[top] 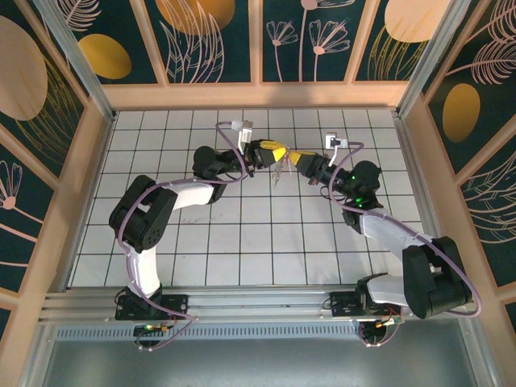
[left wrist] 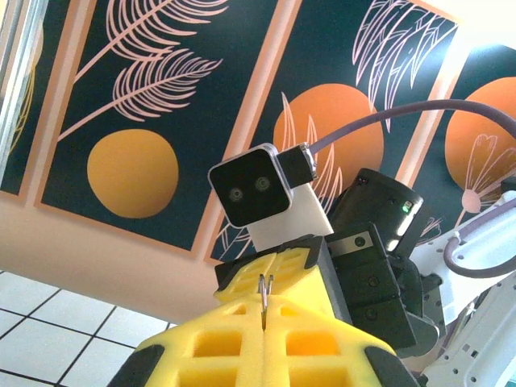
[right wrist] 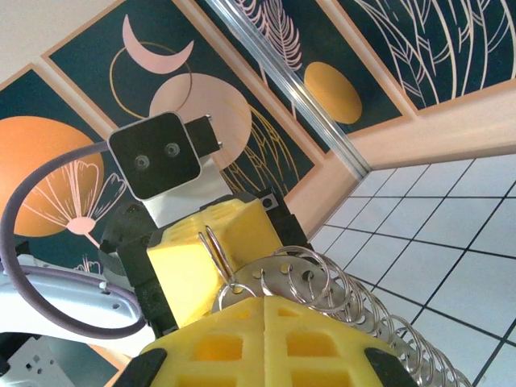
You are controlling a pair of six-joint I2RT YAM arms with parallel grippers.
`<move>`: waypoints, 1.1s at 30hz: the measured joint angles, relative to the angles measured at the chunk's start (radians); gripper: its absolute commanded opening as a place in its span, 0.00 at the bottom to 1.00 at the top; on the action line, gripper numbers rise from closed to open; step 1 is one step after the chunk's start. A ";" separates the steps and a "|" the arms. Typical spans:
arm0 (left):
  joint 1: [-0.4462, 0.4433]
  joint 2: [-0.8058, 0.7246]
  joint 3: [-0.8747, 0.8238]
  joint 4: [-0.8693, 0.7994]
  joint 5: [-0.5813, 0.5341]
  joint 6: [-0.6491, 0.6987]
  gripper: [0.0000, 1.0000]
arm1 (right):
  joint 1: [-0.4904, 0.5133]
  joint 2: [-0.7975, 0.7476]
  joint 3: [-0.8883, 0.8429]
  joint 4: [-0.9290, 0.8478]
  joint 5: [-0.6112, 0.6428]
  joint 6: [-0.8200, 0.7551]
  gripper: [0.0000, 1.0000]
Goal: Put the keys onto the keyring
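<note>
- Yellow fingertips (right wrist: 211,348) of my right gripper (right wrist: 266,313) are clamped together on the keyring (right wrist: 322,278). Its chain of small rings spills out of the pinch and trails down past that gripper's side.
- Directly opposite, tip to tip with it, my left gripper (left wrist: 264,316) is squeezed closed as well, with a thin wire end of the keyring caught in the seam between its pads.
- I cannot make out a key anywhere near either gripper.
- Well beneath both grippers lies the white tiled table (top: 242,234), and patterned wall panels (top: 214,36) stand beyond them.
</note>
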State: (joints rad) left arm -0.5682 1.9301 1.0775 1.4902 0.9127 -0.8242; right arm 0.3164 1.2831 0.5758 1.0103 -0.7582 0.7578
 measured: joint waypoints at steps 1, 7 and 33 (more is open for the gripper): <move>0.000 0.001 0.000 0.002 0.000 -0.002 0.00 | 0.003 0.003 0.000 0.001 -0.001 0.000 0.00; 0.000 0.001 0.001 0.018 -0.002 -0.013 0.00 | 0.007 0.007 0.007 -0.016 -0.003 -0.019 0.00; 0.000 0.002 0.013 0.059 -0.025 -0.095 0.00 | -0.034 -0.033 0.057 -0.077 0.036 -0.052 0.52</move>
State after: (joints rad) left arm -0.5686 1.9316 1.0904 1.5490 0.8879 -0.9188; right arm 0.2825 1.2503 0.6327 0.9329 -0.7223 0.7055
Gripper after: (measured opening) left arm 0.055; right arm 0.524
